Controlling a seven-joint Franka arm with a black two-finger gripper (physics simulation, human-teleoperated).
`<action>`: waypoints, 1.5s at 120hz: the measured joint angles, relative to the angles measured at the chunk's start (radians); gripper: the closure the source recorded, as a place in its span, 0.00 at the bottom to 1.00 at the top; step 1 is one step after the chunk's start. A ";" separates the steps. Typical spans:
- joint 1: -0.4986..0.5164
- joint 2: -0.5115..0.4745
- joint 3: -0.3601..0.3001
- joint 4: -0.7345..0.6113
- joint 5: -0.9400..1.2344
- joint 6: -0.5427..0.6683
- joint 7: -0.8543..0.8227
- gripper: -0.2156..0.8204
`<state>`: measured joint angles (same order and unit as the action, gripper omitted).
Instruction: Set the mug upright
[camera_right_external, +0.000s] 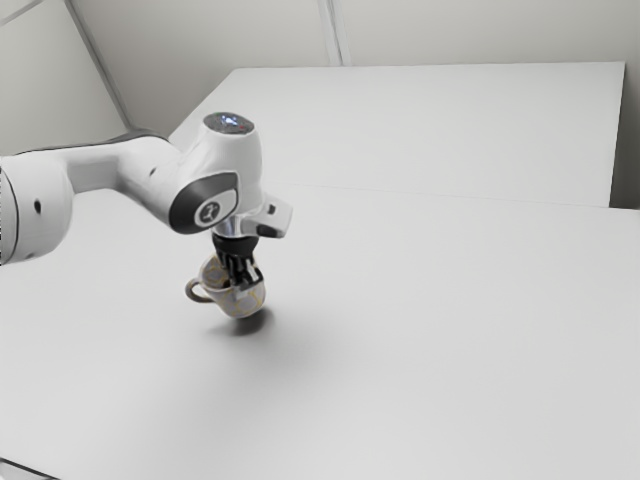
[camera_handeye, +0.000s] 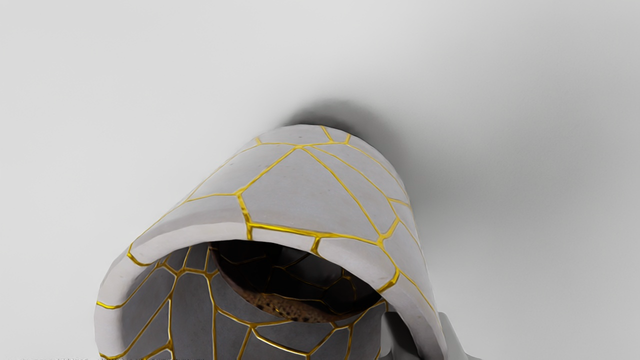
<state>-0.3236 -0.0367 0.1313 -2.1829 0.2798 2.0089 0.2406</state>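
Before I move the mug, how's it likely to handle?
Probably stiff: the thick-walled mug shows no bend at the jaws. It may pivot, pinched at one side of its rim. Let go on its side, it could roll until the handle catches: its body is round.

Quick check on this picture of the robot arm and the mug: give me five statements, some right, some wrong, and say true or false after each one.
1. The mug has gold lines on its outside. True.
2. The mug stands level and upright. False: it is tilted over.
3. The mug's handle is on the exterior view's left side of the mug. True.
4. The end effector has both fingers outside the mug. False: one is inside and one outside, with the mug's wall between them.
5. The mug's inner wall is plain, without any lines. False: gold lines run there too.
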 joint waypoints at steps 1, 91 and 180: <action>-0.001 0.002 0.000 0.000 0.002 0.000 -0.004 0.97; -0.058 0.091 -0.011 0.045 -0.091 0.025 -0.208 0.97; -0.053 0.127 -0.010 0.056 -0.162 0.077 -0.263 0.73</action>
<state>-0.3763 0.0906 0.1212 -2.1265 0.1182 2.0864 -0.0222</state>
